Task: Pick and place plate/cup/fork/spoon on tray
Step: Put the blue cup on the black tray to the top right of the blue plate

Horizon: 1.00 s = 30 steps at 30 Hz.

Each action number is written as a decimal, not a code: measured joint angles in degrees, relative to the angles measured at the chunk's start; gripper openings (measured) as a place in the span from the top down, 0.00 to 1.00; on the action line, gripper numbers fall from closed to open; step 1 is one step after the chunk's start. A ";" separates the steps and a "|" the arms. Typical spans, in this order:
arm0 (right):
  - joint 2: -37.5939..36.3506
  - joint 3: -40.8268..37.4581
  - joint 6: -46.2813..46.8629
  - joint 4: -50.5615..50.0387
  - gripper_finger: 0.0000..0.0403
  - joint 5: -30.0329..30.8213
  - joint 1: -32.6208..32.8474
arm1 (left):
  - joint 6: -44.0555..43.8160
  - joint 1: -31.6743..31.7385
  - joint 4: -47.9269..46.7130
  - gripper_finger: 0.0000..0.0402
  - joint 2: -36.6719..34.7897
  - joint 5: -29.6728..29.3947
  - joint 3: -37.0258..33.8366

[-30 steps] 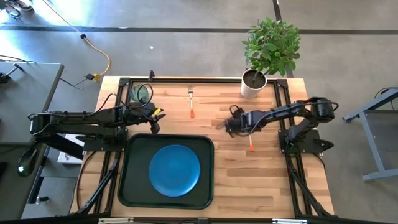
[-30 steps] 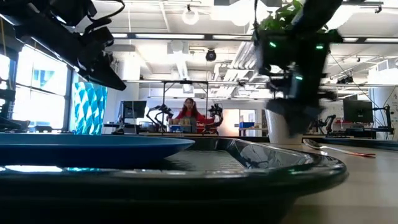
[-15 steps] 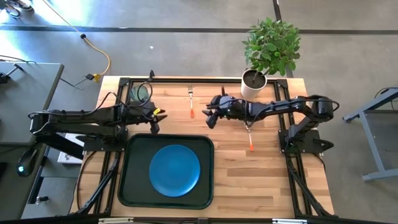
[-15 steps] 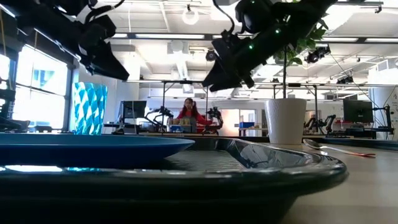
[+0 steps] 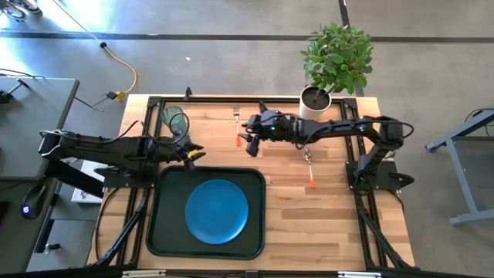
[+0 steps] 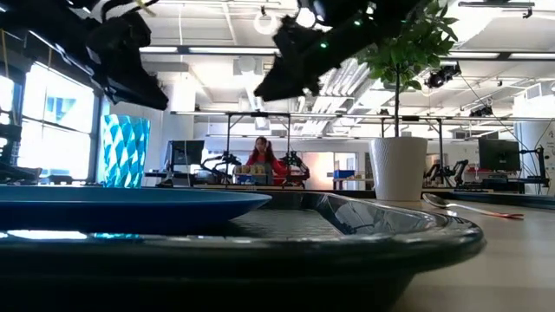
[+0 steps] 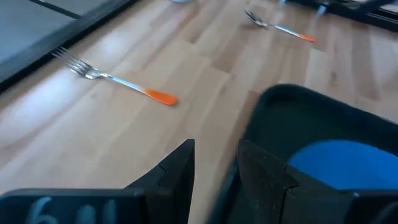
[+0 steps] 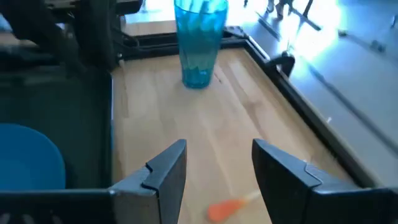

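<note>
The right gripper hangs over the far middle of the tabletop, jaws wide and empty, with the fork just beside it; in the right wrist view the fork's orange handle end sits low between the two fingers, so the jaws look close to lined up over it, though whether they are low enough to close cannot be told; the fork's long axis runs from the far edge toward the tray, tines away, handle nearer the tray; the right arm is clearly the nearer one to it, so the fork looks like its next pick.

The left gripper hovers by the tray's far left corner, jaws partly apart and holding nothing; the cup stands upright near the far left corner of the tabletop, just beyond that arm; the plate already lies flat in the tray; the spoon lies on the right part of the tabletop, well apart from both jaws, just clear of the right arm.

The fork's tines are out of the right wrist view; the low view hides fork placement behind the tray rim.
</note>
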 joint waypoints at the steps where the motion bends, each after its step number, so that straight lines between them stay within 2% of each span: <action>1: 1.20 2.12 -2.28 -0.74 0.57 -0.03 0.01 | -0.94 -1.14 -0.83 0.72 0.00 -0.17 0.00; 4: 4.57 8.42 -8.80 -2.65 0.57 0.15 0.00 | -5.18 -4.89 -4.46 0.72 0.00 -1.97 0.00; 12: 13.01 23.43 -20.44 -3.13 0.57 0.09 -0.02 | -24.96 -14.01 -18.46 0.76 0.00 -11.43 0.00; 19: 21.42 37.57 -18.71 -5.70 0.57 0.54 -0.15 | -30.54 -18.72 -20.44 0.77 0.02 -13.57 -0.69; 23: 27.37 48.29 -17.99 -12.37 0.57 -1.73 -0.87 | -34.51 -19.85 -19.62 0.77 0.15 -13.95 -3.09; 30: 37.95 63.47 -17.15 -16.23 0.57 -7.02 -2.41 | -43.02 -22.46 -19.71 0.77 0.15 -13.18 -6.98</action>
